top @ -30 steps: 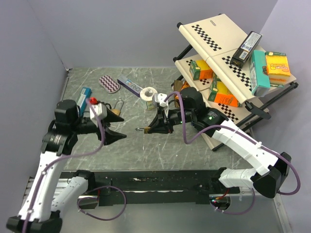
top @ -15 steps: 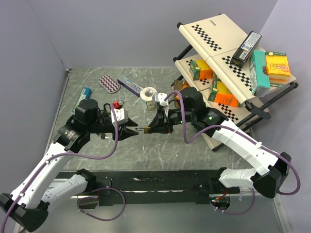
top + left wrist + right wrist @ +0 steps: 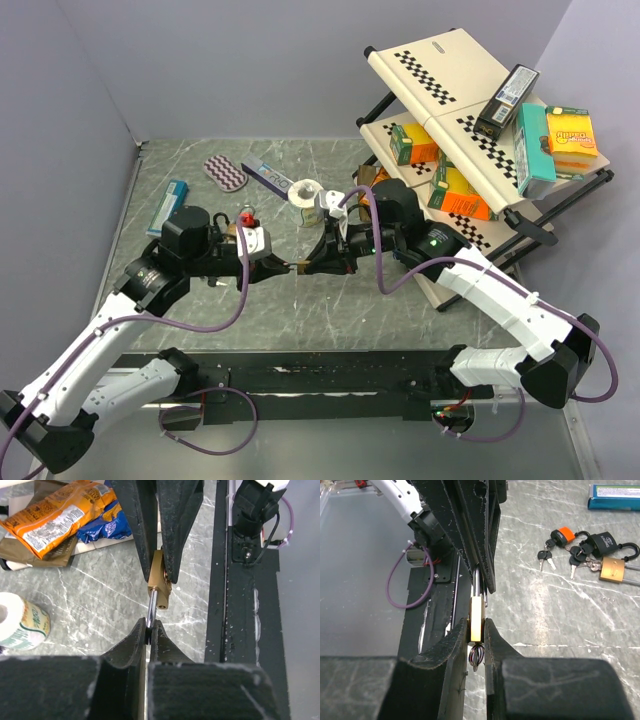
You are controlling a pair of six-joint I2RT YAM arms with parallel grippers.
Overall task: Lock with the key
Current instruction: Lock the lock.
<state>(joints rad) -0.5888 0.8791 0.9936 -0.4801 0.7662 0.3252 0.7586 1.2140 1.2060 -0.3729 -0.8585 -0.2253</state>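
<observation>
A small brass padlock [image 3: 476,615] hangs in the air between the two arms above the table. My right gripper [image 3: 476,627] is shut on its body, one finger on each flat side. Under the body hangs a wire key ring [image 3: 476,655]; the key itself I cannot make out. From the opposite side my left gripper [image 3: 148,630] is shut on the steel shackle [image 3: 151,607], with the brass body [image 3: 159,582] just beyond its tips. In the top view the padlock [image 3: 297,266] shows as a small spot where both grippers meet.
A cluster of other padlocks [image 3: 611,569] and keys [image 3: 547,557] lies on the table behind the left arm. A tape roll [image 3: 306,192], a blue box [image 3: 172,202], snack bags [image 3: 55,515] and the loaded rack [image 3: 470,120] stand around. The black base rail [image 3: 300,375] runs along the near edge.
The left arm swung right from beside the lock cluster to the held padlock, and its jaws went from wide open to shut on the shackle. The right arm stayed put.
</observation>
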